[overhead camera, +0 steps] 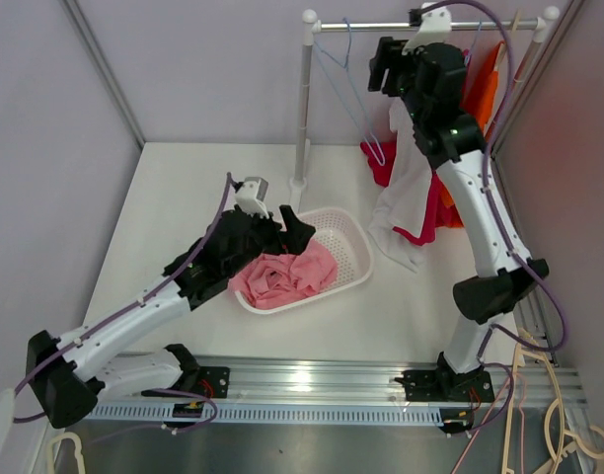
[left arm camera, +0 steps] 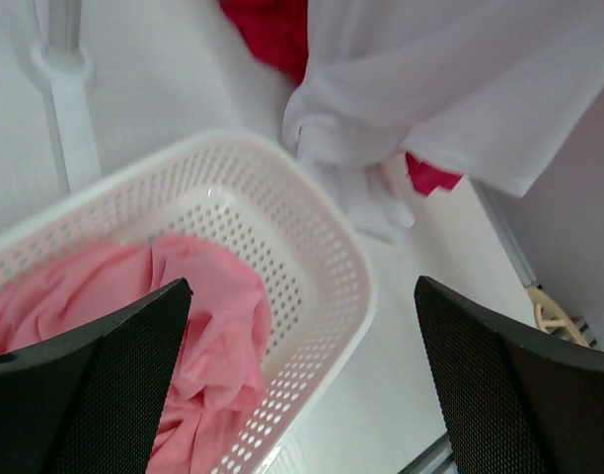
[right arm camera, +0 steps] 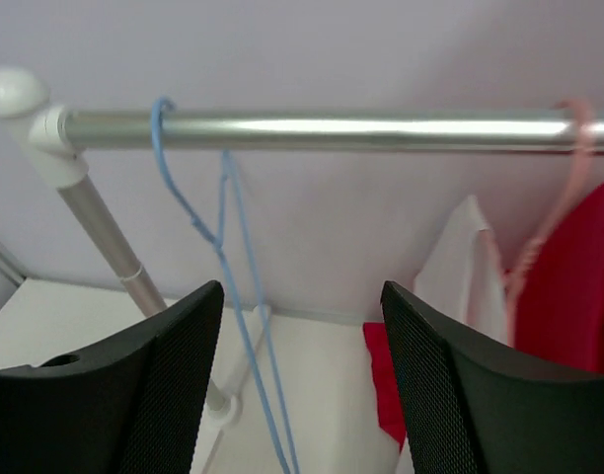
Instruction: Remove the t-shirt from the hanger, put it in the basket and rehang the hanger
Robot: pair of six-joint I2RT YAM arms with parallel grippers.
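the right gripper [right arm camera: 302, 288] is open and empty up at the rail [right arm camera: 322, 128] and likely needs to grab the white shirt [overhead camera: 401, 202] next, while the left gripper [left arm camera: 302, 286] hangs open over the basket [left arm camera: 332, 247].

White basket [overhead camera: 353, 259], pink cloth [overhead camera: 282, 276] inside, metal rail [right arm camera: 332, 128]

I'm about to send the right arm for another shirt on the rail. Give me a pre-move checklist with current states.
1. Left gripper open and empty: ok.
2. Pink shirt lying inside the basket: ok.
3. Right gripper open, empty, facing the rail: ok.
4. Blue hanger bare, hooked on the rail: ok.
5. White t-shirt seated on a hanger: cannot tell; its top is hidden behind the right arm.
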